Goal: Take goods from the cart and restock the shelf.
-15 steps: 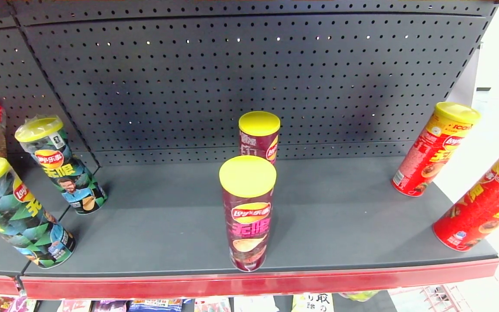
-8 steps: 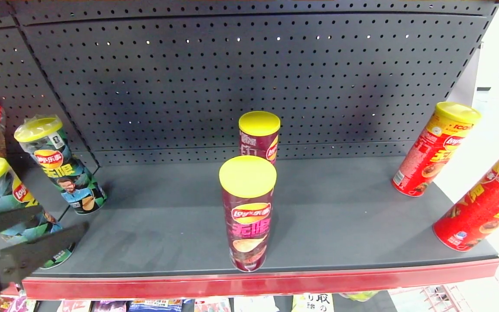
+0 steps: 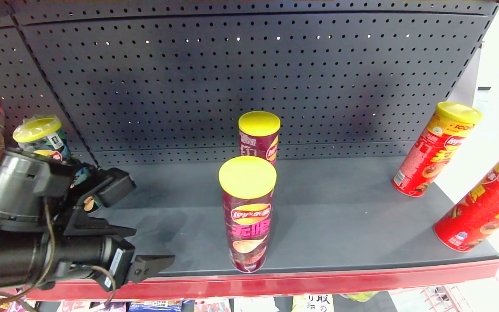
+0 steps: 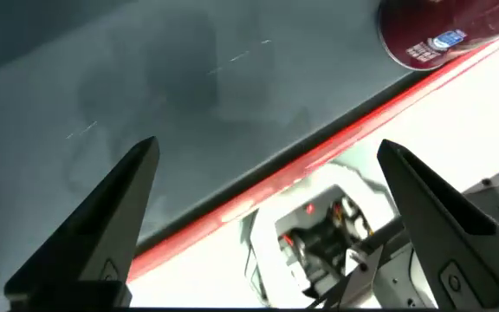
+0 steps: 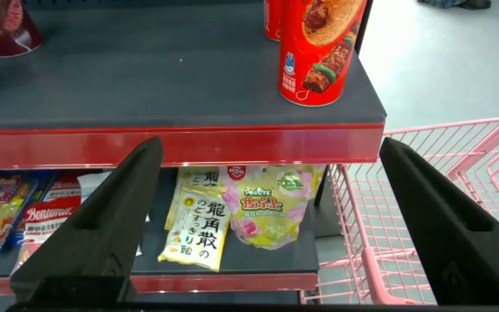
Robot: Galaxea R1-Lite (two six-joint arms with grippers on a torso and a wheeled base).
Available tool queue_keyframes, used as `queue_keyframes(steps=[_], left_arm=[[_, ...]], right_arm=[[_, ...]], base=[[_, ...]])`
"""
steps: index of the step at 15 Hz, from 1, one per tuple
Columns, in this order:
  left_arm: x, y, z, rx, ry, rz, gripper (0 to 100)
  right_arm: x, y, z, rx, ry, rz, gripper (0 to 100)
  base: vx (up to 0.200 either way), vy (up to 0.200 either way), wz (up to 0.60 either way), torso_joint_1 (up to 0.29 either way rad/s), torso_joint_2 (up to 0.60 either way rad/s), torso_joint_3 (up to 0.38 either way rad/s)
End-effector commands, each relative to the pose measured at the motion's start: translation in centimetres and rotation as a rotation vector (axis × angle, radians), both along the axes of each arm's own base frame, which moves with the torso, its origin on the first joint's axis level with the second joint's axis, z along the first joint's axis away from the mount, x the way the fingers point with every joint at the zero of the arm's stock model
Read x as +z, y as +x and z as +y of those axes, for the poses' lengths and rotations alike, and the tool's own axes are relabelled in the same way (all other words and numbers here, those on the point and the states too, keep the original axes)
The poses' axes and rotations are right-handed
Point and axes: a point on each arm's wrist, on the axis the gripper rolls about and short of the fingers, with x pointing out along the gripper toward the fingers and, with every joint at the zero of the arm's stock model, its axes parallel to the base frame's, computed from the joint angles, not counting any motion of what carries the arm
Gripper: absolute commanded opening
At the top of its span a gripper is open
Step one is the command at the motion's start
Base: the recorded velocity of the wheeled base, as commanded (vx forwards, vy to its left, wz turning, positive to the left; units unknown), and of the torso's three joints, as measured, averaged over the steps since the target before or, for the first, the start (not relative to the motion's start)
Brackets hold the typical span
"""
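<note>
Maroon cans (image 3: 247, 216) central, bare shelf (image 3: 340, 216) either side, red cans (image 3: 433, 149) right

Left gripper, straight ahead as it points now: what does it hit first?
Likely the dark grey shelf deck just inside its red front lip; the left gripper is open and angled down at it. The front maroon chip can with yellow lid stands ahead but off-line; depth unclear.

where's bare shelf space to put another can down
Widest bare patch of shelf: between the front purple can and the red cans at the right end. A smaller one lies between that purple can and the green can at left, but the open left tool sits over its front. The left end is crowded.
</note>
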Motion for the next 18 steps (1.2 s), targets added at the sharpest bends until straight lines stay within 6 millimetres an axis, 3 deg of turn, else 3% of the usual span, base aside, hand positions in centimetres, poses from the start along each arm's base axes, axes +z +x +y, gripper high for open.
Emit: queue_keyframes(steps=[1, 10, 18], left_arm=[[-1.4, 1.9, -2.2, -0.048, 0.033, 0.064, 100], [-2.0, 5.1, -6.0, -0.109, 0.053, 0.078, 100], [-2.3, 6.0, -6.8, -0.116, 0.057, 0.081, 100]], right_arm=[[0.0, 0.0, 0.0, 0.000, 0.000, -0.001, 100], [0.0, 0.0, 0.0, -0.002, 0.000, -0.001, 100], [0.0, 0.0, 0.0, -0.002, 0.000, -0.001, 100]], base=[[0.000, 0.000, 0.00, 0.000, 0.00, 0.000], [0.000, 0.000, 0.00, 0.000, 0.00, 0.000], [0.000, 0.000, 0.00, 0.000, 0.00, 0.000]])
